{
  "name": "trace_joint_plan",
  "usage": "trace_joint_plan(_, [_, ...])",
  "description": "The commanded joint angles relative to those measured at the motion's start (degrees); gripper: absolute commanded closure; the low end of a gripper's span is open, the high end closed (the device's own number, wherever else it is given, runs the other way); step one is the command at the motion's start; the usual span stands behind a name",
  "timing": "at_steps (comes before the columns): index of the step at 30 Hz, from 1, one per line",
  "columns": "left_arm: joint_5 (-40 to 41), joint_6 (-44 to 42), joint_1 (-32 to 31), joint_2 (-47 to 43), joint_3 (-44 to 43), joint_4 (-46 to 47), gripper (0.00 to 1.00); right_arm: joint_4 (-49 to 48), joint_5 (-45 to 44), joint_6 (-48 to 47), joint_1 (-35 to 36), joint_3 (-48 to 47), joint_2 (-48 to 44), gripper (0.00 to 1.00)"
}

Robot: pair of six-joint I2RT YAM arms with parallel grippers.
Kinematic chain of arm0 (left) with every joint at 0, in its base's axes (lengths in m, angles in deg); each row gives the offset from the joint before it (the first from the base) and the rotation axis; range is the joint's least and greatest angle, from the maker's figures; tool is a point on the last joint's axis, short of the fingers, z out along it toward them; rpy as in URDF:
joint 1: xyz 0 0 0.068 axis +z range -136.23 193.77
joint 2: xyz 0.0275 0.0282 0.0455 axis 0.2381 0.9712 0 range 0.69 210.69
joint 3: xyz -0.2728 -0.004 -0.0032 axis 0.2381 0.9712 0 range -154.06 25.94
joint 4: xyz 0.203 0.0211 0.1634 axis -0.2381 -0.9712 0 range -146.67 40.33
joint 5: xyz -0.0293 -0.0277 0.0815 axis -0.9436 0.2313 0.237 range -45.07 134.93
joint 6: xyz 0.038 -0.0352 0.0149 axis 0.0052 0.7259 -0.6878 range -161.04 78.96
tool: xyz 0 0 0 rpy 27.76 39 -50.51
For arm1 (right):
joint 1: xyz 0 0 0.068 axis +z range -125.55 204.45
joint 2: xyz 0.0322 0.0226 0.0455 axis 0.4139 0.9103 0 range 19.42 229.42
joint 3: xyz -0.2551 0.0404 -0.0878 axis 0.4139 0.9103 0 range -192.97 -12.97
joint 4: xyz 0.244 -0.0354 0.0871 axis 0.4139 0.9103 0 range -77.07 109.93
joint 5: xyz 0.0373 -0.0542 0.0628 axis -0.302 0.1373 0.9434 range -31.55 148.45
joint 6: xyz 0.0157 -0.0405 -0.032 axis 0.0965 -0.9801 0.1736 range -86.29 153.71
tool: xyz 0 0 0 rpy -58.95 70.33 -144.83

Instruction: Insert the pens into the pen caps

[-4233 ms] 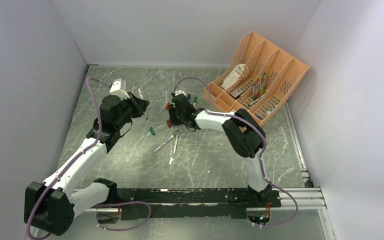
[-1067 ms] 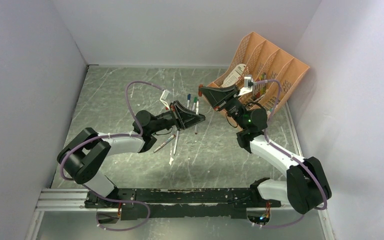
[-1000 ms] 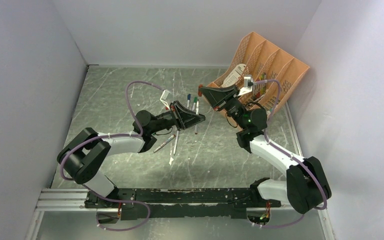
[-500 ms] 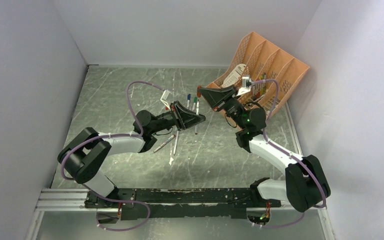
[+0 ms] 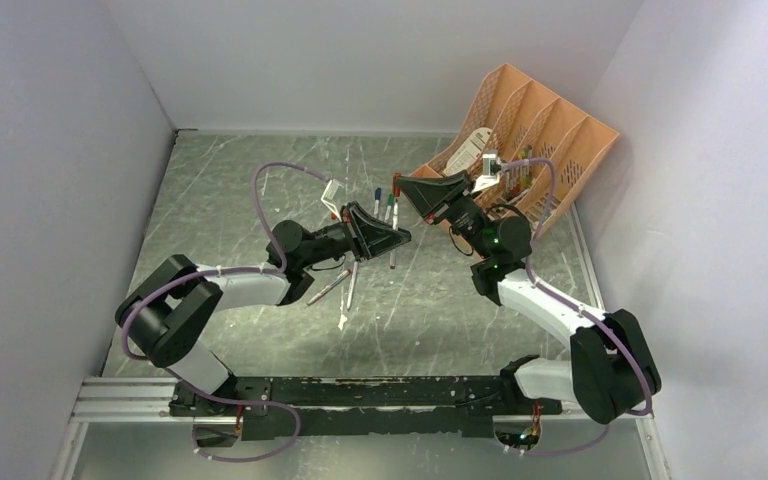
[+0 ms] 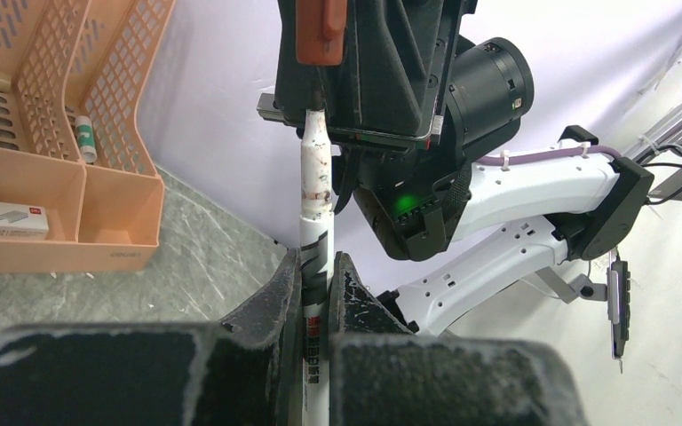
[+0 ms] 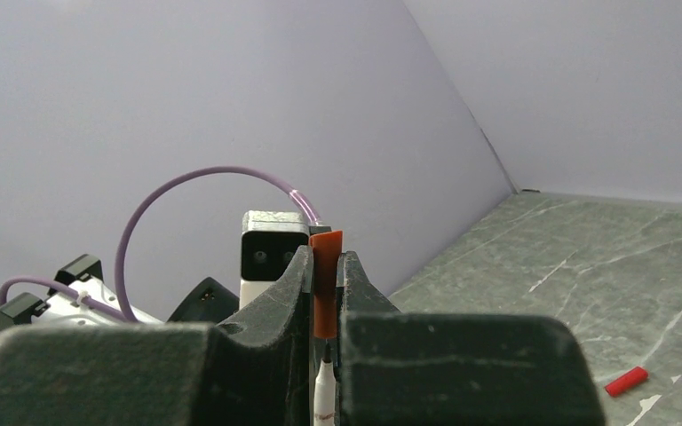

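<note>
Tightly, left end effector point(image 6: 316, 259) clamps pen point(image 6: 317, 177), right end effector point(image 7: 327, 262) cap point(image 7: 325, 288); print point(image 6: 313, 297) seemingly unreadable.

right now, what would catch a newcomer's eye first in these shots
Mid-air over the table, the left gripper is shut on a whitish pen and the right gripper on a reddish-brown cap, the pen's tip right at the cap's mouth. Next comes the orange organiser leaning in the far right corner, then loose pens lying below the arms.

- We find the desk organiser point(image 5: 535, 150) in the tabletop's point(image 5: 210, 200) far right corner.
- Left of it, at mid-tabletop, we see loose pens point(image 5: 329, 287) lying.
</note>
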Motion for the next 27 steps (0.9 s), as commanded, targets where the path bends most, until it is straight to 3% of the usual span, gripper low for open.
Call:
trace_joint_plan(1, [-0.3,-0.7,-0.5,0.4,-1.9,2.0,0.93,-0.7,0.6,-0.6,0.4,0.9,-0.3,1.00])
trace_joint_plan(27, [0.1,0.7,1.5,-0.2,-4.0,3.0,0.93,3.9,0.9,-4.5,0.5,3.2,-3.4,1.00])
